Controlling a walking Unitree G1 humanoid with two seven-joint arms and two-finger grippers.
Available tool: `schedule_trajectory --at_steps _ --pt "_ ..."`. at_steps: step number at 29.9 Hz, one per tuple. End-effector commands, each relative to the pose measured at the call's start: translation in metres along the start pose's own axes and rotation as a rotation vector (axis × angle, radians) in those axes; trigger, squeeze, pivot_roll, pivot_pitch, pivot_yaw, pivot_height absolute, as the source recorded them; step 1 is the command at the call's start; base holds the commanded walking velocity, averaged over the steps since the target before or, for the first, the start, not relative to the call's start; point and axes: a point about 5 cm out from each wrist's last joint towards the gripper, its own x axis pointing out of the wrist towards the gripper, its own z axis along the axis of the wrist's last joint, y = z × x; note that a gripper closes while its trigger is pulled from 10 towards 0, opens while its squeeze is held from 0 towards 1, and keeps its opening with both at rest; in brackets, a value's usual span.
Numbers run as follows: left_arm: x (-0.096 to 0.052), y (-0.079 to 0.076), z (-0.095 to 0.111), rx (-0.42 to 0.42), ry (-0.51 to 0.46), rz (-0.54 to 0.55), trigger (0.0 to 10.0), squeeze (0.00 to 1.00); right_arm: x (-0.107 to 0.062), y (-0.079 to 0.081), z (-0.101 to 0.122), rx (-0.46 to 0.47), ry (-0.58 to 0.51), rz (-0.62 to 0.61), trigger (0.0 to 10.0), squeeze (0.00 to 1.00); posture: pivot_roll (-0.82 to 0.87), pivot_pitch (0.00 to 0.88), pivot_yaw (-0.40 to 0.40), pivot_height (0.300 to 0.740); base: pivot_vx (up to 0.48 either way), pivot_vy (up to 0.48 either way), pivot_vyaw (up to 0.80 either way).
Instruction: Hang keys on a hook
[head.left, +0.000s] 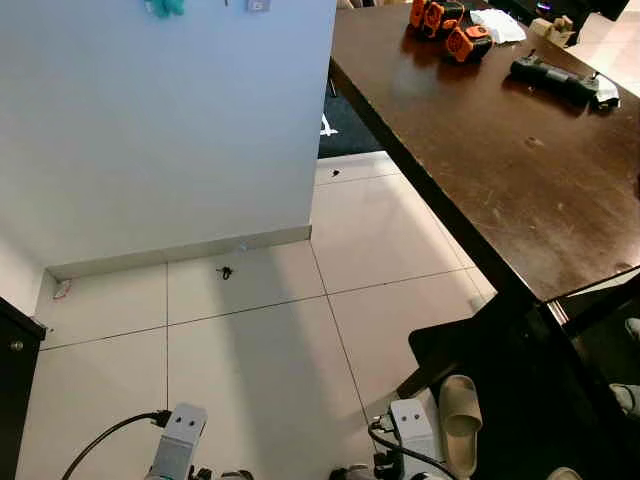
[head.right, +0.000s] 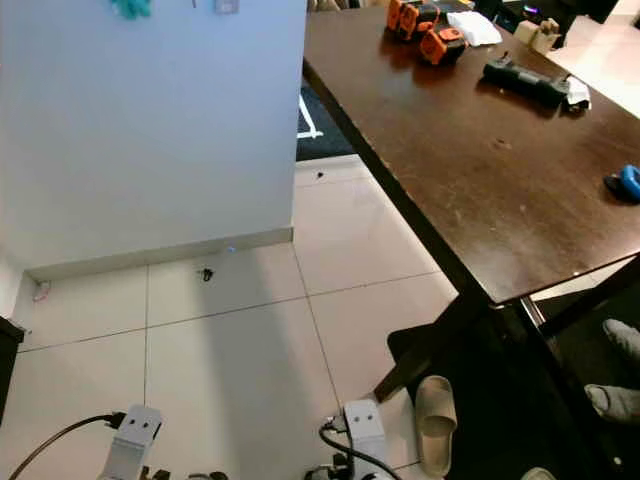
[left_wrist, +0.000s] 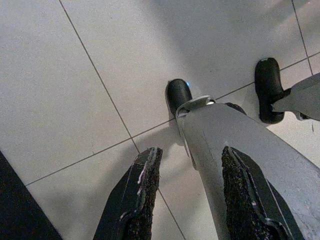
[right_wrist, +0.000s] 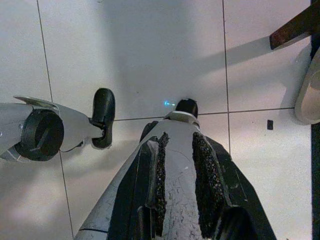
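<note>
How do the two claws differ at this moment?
The left claw has its fingers spread wide; the right claw's fingers stand closer, with a narrow gap. The left claw looks past the robot's leg at bare tile; the right claw's view takes in a beige slipper. Both hang low over the floor, holding nothing.

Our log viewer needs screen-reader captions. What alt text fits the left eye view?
A white wall meets a pale tiled floor, with a small dark object near the baseboard. A dark table on the right holds orange tools.
</note>
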Motion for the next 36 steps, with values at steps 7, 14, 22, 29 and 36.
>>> schedule_trajectory --at_steps 7,14,22,29,36 --pt "-0.0008 -0.0035 -0.0097 0.004 0.024 -0.009 10.0 0.00 -0.0031 0.0004 -0.0133 0.011 0.035 -0.003 10.0 0.00 -0.07 0.087 0.025 0.740 0.000 0.000 0.00" --pt "-0.0009 -0.0040 -0.0114 0.001 0.027 -0.009 10.0 0.00 -0.0035 0.0002 -0.0146 0.012 0.040 -0.004 10.0 0.00 -0.07 0.091 0.024 0.740 0.000 0.000 0.00" --pt "-0.0016 -0.0028 -0.0140 -0.001 0.031 -0.008 10.0 0.00 -0.0037 0.0020 -0.0154 0.007 0.035 0.009 10.0 0.00 -0.07 0.099 0.026 0.740 0.000 0.000 0.00" --pt "-0.0021 -0.0018 -0.0159 -0.001 0.035 -0.006 10.0 0.00 -0.0038 0.0029 -0.0162 0.011 0.034 0.013 10.0 0.00 -0.07 0.101 0.027 0.740 0.000 0.000 0.00" --pt "-0.0024 -0.0017 -0.0173 0.000 0.037 -0.006 10.0 0.00 -0.0040 0.0033 -0.0170 0.012 0.035 0.014 10.0 0.00 -0.07 0.103 0.028 0.740 0.000 0.000 0.00"
